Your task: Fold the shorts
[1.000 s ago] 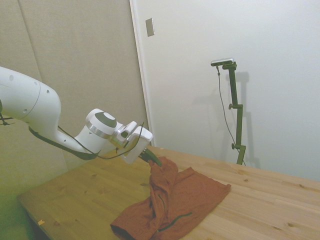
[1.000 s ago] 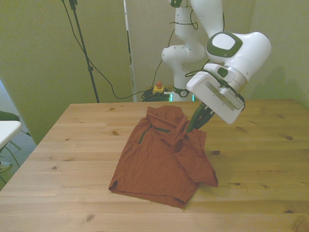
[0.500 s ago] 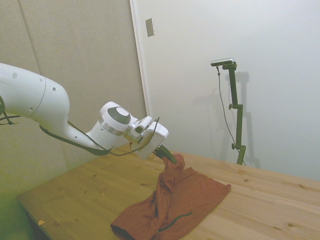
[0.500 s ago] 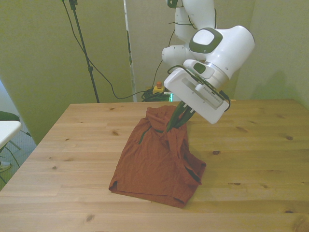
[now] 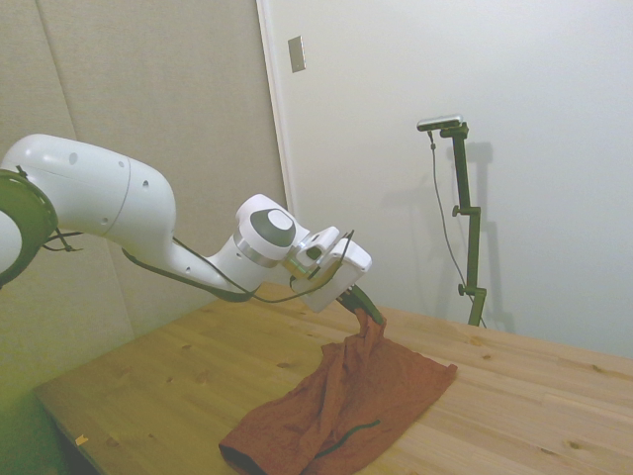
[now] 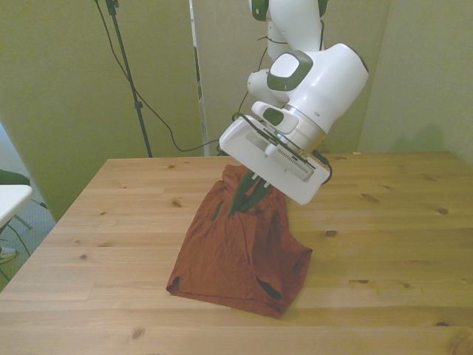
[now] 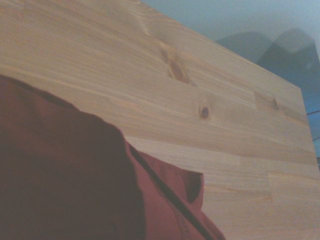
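rust-red shorts (image 6: 240, 251), edge pinched in fingers (image 6: 247, 194), carried toward 9 o'clock; weak pinch risks slippage onto bench (image 6: 111, 222).

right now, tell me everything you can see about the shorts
The shorts are rust-red soft fabric with a thin dark line and dark edging. They lie crumpled on the wooden table, partly folded over themselves. One part is pulled up into a peak, pinched in the shut gripper, with the cloth draping down from it. Nothing else touches them.
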Motion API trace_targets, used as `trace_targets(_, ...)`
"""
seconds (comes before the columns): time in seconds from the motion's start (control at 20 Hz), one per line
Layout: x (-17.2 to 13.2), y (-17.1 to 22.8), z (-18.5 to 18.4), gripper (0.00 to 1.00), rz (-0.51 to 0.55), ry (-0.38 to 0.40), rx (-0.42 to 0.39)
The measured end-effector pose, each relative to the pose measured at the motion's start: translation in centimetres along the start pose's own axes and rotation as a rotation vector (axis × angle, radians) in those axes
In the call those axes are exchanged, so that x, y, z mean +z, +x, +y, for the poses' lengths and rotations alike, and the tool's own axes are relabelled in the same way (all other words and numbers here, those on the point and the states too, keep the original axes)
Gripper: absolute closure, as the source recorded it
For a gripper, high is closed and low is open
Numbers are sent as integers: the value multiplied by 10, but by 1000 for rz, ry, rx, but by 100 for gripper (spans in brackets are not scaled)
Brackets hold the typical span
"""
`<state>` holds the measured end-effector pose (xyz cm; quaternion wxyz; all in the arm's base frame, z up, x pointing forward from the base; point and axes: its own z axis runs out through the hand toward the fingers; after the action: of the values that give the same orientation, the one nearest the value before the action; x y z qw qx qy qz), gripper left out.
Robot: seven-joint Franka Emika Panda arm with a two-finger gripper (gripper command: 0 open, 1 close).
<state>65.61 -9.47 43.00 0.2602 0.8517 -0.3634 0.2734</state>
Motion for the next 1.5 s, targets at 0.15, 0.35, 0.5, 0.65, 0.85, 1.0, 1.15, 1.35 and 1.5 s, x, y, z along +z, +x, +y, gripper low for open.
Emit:
trace_targets(0.15, 6, 9, 3, 100, -15, 0, 19)
trace_targets(0.35, 13, 28, 20, 0, -53, 5, 62)
trace_targets(0.5, 21, 43, 38, 0, -71, -7, 92)
trace_targets(0.65, 28, 66, 63, 0, -76, -20, 117)
trace_targets(0.85, 36, 86, 82, 0, -91, -16, 139)
trace_targets(1.0, 37, 89, 81, 0, -99, -8, 146)
trace_targets(1.15, 27, 96, 80, 0, -127, 39, 173)
trace_targets(1.35, 1, 84, 75, 0, -264, 96, 232)
trace_targets(1.5, -31, 43, 68, 0, -415, 158, 252)
